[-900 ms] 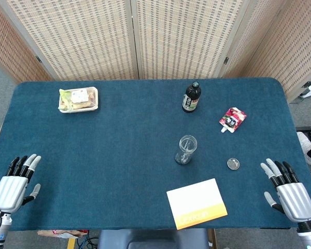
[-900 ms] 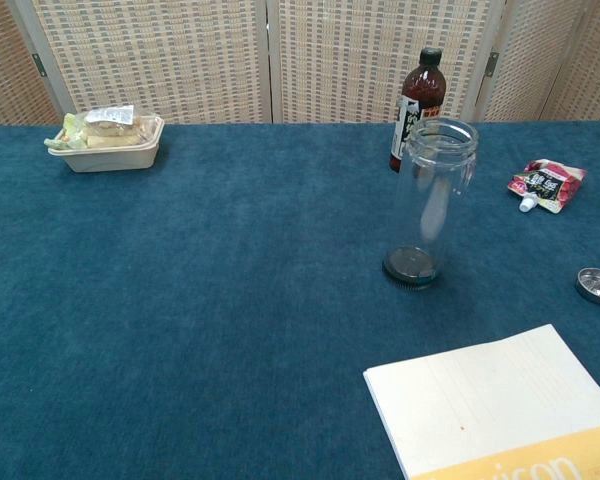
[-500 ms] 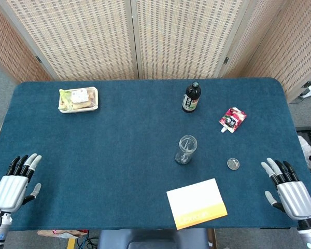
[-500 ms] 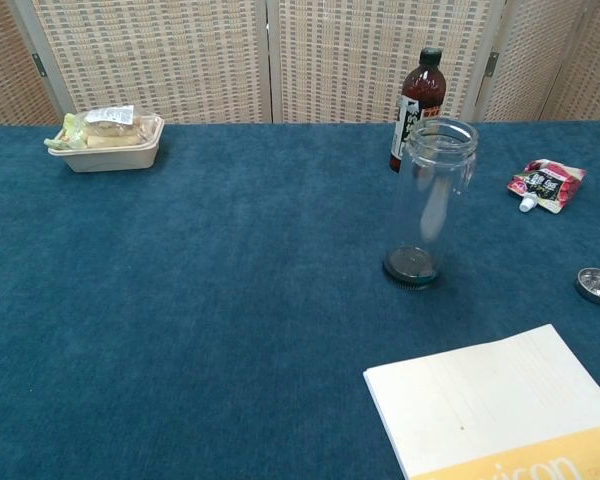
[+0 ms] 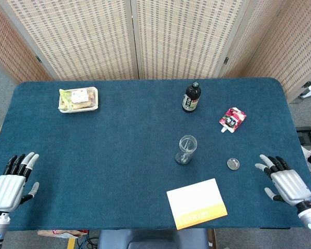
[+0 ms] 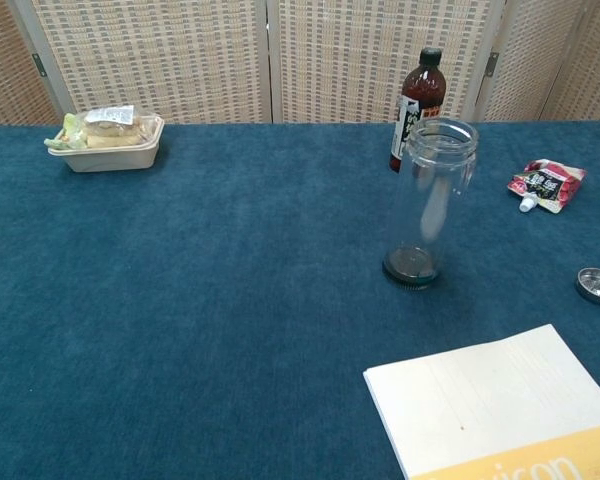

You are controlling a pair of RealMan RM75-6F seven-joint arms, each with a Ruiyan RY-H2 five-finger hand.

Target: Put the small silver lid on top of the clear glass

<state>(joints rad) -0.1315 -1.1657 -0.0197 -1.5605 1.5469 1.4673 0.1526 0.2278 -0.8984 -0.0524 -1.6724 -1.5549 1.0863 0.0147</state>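
The clear glass (image 5: 186, 149) stands upright and uncovered near the table's middle, also in the chest view as the glass (image 6: 432, 203). The small silver lid (image 5: 233, 164) lies flat on the blue cloth to the glass's right; in the chest view the lid (image 6: 598, 285) sits at the right edge. My right hand (image 5: 284, 181) hovers open at the table's right front, a short way right of the lid, fingers apart and holding nothing. My left hand (image 5: 12, 177) is open at the far left front corner. Neither hand shows in the chest view.
A dark bottle (image 5: 191, 97) stands behind the glass. A red-and-white pouch (image 5: 232, 119) lies at the right back. A white and yellow booklet (image 5: 196, 203) lies at the front edge, below the glass. A food tray (image 5: 78, 99) sits at the far left back.
My right hand has shifted slightly up and left, towards the lid, and turned a little. My left hand has stayed nearly in place. Glass and lid have not moved.
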